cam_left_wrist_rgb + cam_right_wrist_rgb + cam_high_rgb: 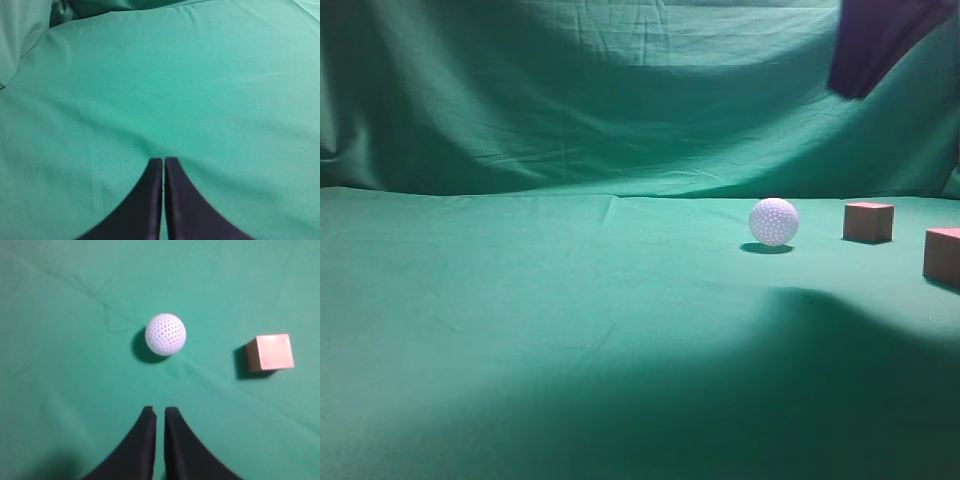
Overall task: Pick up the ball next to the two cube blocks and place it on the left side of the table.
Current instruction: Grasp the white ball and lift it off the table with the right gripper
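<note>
Green cloth covers the tabletop (520, 300) and hangs wrinkled as a backdrop (570, 90) behind it. Right gripper (160, 412) hovers above the cloth with its jaws clenched on nothing, only a thin slit between them. Just ahead of its tips sits the ball (165, 334), white and dimpled, with one cube (272, 352) off to its side. Left gripper (163, 162) is likewise clenched and empty over bare cloth. Seen from the side, the ball (773, 221) rests right of centre, the two cubes (869, 221) (942, 256) beyond it.

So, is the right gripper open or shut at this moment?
Shut, or nearly. In the right wrist view the right gripper has its two dark fingers almost together, a thin slit between them, nothing held. The ball lies ahead, untouched.
</note>
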You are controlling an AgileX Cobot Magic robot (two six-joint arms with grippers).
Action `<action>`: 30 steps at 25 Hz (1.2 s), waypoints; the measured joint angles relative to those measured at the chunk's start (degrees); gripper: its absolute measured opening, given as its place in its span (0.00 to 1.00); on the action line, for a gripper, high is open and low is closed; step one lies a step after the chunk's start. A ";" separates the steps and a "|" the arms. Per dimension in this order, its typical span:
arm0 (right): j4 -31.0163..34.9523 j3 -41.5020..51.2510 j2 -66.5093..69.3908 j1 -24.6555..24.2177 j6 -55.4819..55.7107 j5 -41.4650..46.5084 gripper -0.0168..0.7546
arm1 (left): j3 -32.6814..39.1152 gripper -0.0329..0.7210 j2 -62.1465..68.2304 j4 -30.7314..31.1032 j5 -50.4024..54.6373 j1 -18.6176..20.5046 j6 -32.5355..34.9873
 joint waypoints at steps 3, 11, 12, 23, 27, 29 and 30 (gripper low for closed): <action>1.16 -4.18 6.25 0.13 -0.08 -0.46 0.28 | 0.00 0.04 0.00 0.00 0.00 0.00 0.00; 6.32 -9.76 16.79 0.13 -0.13 -3.06 0.79 | 0.00 0.04 0.00 0.00 0.00 0.00 0.00; 6.43 -9.93 17.59 0.13 -0.13 -4.06 0.79 | 0.00 0.04 0.00 0.00 0.00 0.00 0.00; 6.43 -10.04 23.12 0.13 -0.13 -10.02 0.66 | 0.00 0.04 0.00 0.00 0.00 0.00 0.00; 6.43 -10.04 23.47 0.13 -0.13 -11.76 0.46 | 0.00 0.04 0.00 0.00 0.00 0.00 0.00; 6.43 -10.04 23.47 0.13 -0.13 -11.98 0.43 | 0.00 0.04 0.00 0.00 0.00 0.00 0.00; 6.43 -10.04 23.47 0.13 -0.13 -12.10 0.43 | 0.00 0.04 0.00 0.00 0.00 0.00 0.00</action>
